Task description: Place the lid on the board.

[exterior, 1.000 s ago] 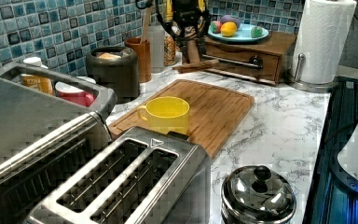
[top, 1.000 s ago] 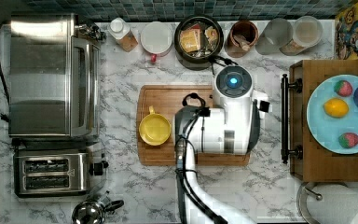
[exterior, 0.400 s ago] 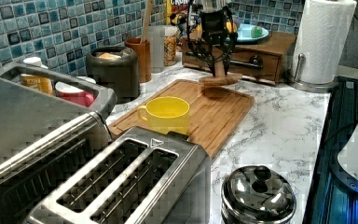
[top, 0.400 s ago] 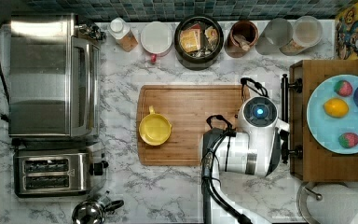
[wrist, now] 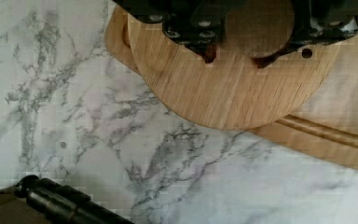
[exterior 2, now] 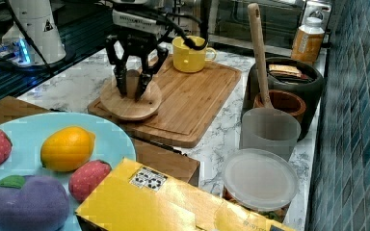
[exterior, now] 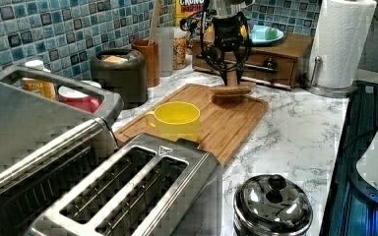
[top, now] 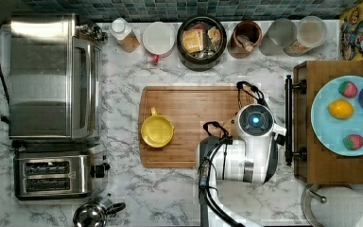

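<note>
Since a second ago, your arm has swung from the middle of the board (top: pixel 189 125) over to the top view's right end of it, and the lid (exterior 2: pixel 131 100) has come down low. You can see the round wooden lid now held just above that corner of the board, with its edge sticking out a little over the marble counter (wrist: pixel 121 163). Your gripper (exterior 2: pixel 132 89) stands straight up over it, and its two fingers are squeezed on the lid's knob (wrist: pixel 259 21), one on each side. In the left view, the lid (exterior: pixel 231 91) hangs over the far end of the board, near the dark wooden tray (exterior: pixel 280 54) with the black bar handle. A yellow cup (top: pixel 157 130) stands on the board toward the top view's left, well apart from the lid. On the tray rests a blue plate (top: pixel 326 132) with toy fruit. Behind the board you have a black pot (top: pixel 201 42) that has no lid on it, with jars beside it.
</note>
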`<state>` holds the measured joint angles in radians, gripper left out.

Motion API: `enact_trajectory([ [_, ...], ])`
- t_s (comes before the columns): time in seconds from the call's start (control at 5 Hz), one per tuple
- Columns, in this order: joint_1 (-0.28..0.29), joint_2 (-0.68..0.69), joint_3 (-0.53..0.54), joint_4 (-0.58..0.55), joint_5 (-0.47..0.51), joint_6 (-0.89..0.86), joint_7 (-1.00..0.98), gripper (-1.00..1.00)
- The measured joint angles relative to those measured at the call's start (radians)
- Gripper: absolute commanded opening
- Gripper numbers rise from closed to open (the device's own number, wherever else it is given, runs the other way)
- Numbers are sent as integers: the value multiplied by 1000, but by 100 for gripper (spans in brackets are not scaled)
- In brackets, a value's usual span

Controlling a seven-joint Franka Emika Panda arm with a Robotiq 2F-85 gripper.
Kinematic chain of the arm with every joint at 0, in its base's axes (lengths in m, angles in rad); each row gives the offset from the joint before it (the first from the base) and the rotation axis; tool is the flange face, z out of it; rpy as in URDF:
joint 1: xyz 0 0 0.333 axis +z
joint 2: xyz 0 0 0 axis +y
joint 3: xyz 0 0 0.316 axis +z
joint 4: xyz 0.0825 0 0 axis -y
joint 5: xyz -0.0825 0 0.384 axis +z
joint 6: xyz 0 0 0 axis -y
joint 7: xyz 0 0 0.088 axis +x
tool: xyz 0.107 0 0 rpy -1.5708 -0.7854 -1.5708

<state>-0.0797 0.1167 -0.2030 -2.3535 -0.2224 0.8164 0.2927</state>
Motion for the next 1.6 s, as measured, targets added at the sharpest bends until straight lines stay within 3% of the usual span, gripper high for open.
enact_trajectory([
  [1.0, 10, -49, 38, 4, 79, 10, -9, 100],
  [1.6, 9, -47, 35, 2, 75, 9, -9, 100],
])
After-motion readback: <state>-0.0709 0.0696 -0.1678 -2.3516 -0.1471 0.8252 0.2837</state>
